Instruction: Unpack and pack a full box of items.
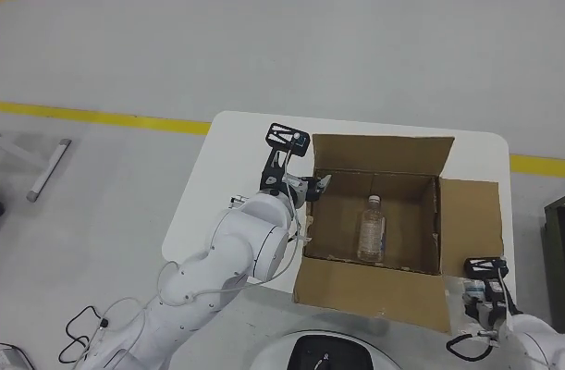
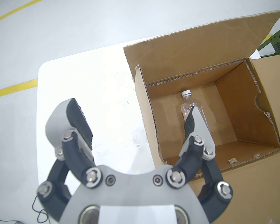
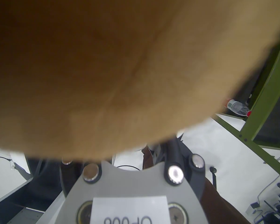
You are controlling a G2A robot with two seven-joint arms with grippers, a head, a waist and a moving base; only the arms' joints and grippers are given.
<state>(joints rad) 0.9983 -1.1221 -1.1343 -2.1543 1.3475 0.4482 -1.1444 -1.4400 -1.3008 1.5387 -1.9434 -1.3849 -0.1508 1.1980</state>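
An open cardboard box (image 1: pixel 370 289) stands on the white table (image 1: pixel 236 176), its flaps folded outward. One clear plastic bottle (image 1: pixel 372 228) with a white cap lies on the box floor. My left gripper (image 1: pixel 303 159) is open and straddles the box's left wall, with one finger outside over the table and the other inside. In the left wrist view the inner finger (image 2: pixel 196 127) overlaps the bottle (image 2: pixel 187 102), and nothing is between the pads. My right gripper (image 1: pixel 484 282) sits low at the box's near right corner, beside the right flap. Cardboard (image 3: pixel 107 59) blocks most of its wrist view.
The table (image 2: pixel 83 75) left of the box (image 2: pixel 200 47) is bare. A green metal frame (image 3: pixel 266 89) stands to the right of the table, with another bottle (image 3: pixel 236 108) lying in the dark bin within it. Cables lie on the floor. A yellow line (image 1: pixel 97 116) crosses the floor behind.
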